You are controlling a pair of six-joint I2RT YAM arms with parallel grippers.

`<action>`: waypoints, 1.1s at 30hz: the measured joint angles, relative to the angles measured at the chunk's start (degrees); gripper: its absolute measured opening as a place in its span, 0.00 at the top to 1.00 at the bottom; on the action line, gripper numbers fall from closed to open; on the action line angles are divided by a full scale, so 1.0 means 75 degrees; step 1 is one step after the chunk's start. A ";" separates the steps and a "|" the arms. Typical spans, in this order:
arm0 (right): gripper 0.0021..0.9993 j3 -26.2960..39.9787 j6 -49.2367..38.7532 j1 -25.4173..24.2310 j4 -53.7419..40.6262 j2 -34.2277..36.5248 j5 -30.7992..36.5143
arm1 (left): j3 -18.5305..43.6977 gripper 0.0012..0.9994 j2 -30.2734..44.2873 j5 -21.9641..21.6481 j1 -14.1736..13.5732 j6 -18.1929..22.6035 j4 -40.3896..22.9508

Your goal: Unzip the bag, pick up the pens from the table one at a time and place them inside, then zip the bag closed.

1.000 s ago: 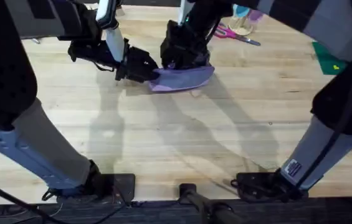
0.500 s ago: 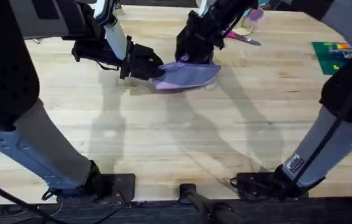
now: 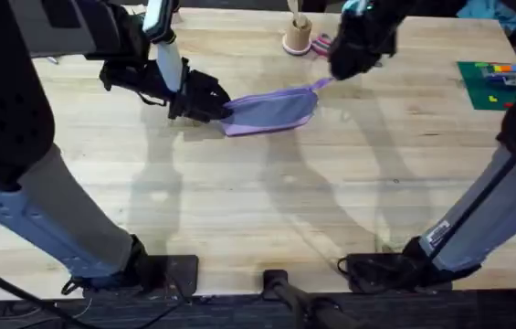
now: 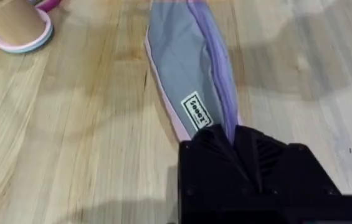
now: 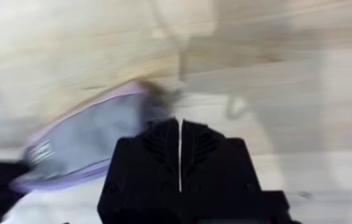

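Observation:
The lavender bag (image 3: 271,110) lies on the table (image 3: 267,201) at the back middle, its zipper line (image 4: 216,68) running along its length and looking closed. My left gripper (image 3: 214,102) is shut on the bag's left end, and in the left wrist view its black fingers (image 4: 235,134) pinch the fabric beside a small label. My right gripper (image 3: 335,71) hovers just past the bag's right end, whose purple strap points up toward it. The right gripper (image 5: 180,124) is shut, and I cannot tell if anything is between the pads. The pens are out of view.
A small wooden cup with sticks in it stands behind the bag, with pink scissor handles (image 3: 321,44) beside it. A green mat (image 3: 493,82) holding coloured bits lies at the far right. Both arms rise large and dark at the view's sides.
My right gripper has travelled from the bag's middle to beyond its right end. The bag has stretched out flatter and longer. My left gripper has kept its grip.

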 joint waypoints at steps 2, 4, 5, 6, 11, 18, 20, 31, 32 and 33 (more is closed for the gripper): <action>0.97 0.0003 -0.0047 -0.0173 0.0011 -0.0025 0.0588 | -0.0001 0.96 0.0000 -0.0039 0.0053 0.0000 -0.0003; 0.97 0.0003 -0.0090 -0.0334 0.0031 -0.0042 0.0946 | -0.0001 0.96 -0.0001 -0.0053 0.0077 0.0000 -0.0009; 0.97 0.0003 -0.0112 -0.0397 0.0034 -0.0048 0.1085 | -0.0001 0.96 0.0000 -0.0057 0.0079 -0.0003 -0.0009; 0.97 0.0003 -0.0138 -0.0440 0.0034 -0.0048 0.1198 | -0.0001 0.96 -0.0001 -0.0058 0.0079 -0.0002 -0.0009; 0.97 0.0003 -0.0193 -0.0484 0.0036 -0.0048 0.1450 | -0.0001 0.96 -0.0003 -0.0074 0.0079 0.0000 -0.0009; 0.97 0.0003 -0.0309 -0.0452 0.0197 -0.0057 0.1565 | -0.0001 0.96 0.0000 -0.0080 0.0076 0.0000 -0.0009; 0.83 0.0003 -0.0446 -0.0400 0.0189 -0.0134 0.1588 | -0.0001 0.96 0.0000 -0.0079 0.0079 0.0000 -0.0009; 0.00 0.0095 -0.1881 0.1143 0.0156 -0.1410 0.1964 | 0.0086 0.27 -0.0002 -0.0428 0.0136 0.0003 -0.0450; 0.00 0.0108 -0.1947 0.1269 0.0153 -0.1469 0.2060 | 0.0142 0.13 0.0000 -0.0516 0.0147 0.0003 -0.0565; 0.00 0.0122 -0.2004 0.1397 0.0153 -0.1516 0.2182 | 0.0235 0.04 0.0000 -0.0637 0.0159 -0.0016 -0.0747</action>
